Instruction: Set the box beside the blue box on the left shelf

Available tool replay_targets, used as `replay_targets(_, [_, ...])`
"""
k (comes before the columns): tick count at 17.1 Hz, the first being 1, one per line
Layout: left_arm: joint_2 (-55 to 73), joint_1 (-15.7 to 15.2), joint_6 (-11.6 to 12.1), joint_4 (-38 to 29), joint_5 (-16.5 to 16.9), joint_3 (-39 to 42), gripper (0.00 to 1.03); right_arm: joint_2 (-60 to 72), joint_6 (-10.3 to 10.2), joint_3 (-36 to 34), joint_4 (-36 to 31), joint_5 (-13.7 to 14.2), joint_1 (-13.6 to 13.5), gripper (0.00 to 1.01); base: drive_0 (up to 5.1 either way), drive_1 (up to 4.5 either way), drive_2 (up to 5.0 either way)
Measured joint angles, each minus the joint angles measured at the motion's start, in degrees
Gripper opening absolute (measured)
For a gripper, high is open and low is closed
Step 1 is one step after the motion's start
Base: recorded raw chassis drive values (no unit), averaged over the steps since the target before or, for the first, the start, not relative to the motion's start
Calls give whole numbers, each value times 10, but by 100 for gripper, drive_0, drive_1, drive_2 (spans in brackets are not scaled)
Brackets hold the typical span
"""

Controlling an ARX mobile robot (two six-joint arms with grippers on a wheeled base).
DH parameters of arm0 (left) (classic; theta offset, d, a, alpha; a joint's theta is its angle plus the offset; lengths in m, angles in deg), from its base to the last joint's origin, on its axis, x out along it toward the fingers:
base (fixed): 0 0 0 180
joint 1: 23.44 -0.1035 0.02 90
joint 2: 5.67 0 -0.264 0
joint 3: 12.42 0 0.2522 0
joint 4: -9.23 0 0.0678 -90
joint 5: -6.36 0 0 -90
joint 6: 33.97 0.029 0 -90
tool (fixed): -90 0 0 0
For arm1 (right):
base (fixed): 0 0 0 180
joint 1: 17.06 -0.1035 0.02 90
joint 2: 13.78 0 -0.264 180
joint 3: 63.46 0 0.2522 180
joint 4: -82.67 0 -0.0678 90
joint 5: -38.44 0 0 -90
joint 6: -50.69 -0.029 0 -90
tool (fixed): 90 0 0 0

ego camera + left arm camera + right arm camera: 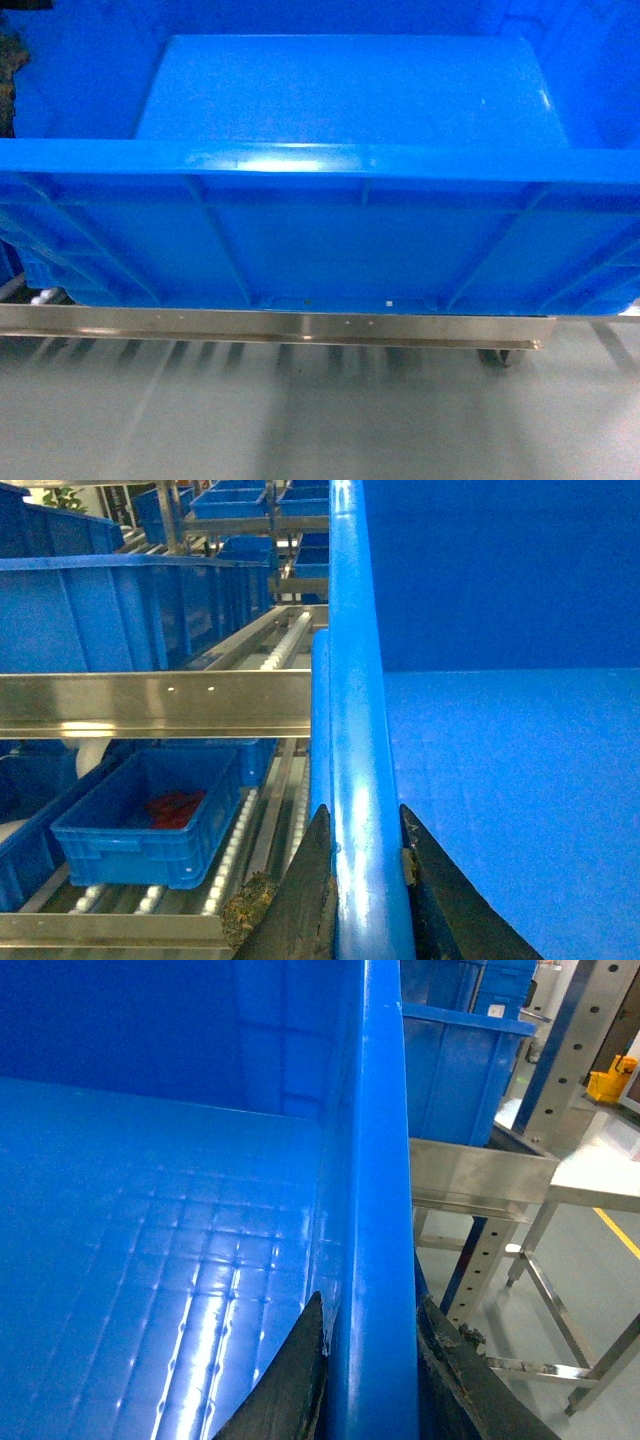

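Here's the big blue box [340, 200], filling nearly the whole head view, its near wall sitting just above the steel shelf rail [270, 325] with grey floor [300, 420] below. It's empty inside, a bare glossy bottom, so I'd judge it light for its bulk, though wide and awkward. The plastic looks stiff, ribbed on the outer wall and thick at the rim, but shiny and probably slick, so the rolled rim is the sensible place to pinch. And that's exactly where both arms are: the left gripper [368, 880] straddles the box's left rim, one dark finger [310, 890] outside, the other inside, clamped on the edge. The right gripper [368, 1360] does the same on the box's right rim, clenched across it. Beyond the left rim, the left wrist view shows roller shelving with a large neighbouring blue bin [130, 610] on the upper level and a smaller bin [150, 815] below holding something red. An even two-sided grip matters here; a tilt could let that rim slide.
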Motion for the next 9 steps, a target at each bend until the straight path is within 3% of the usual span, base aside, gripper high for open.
replay_targets(9, [0,0,0,0,0,0,10,0,1,0,-1,-1,0,18,-496,245,245])
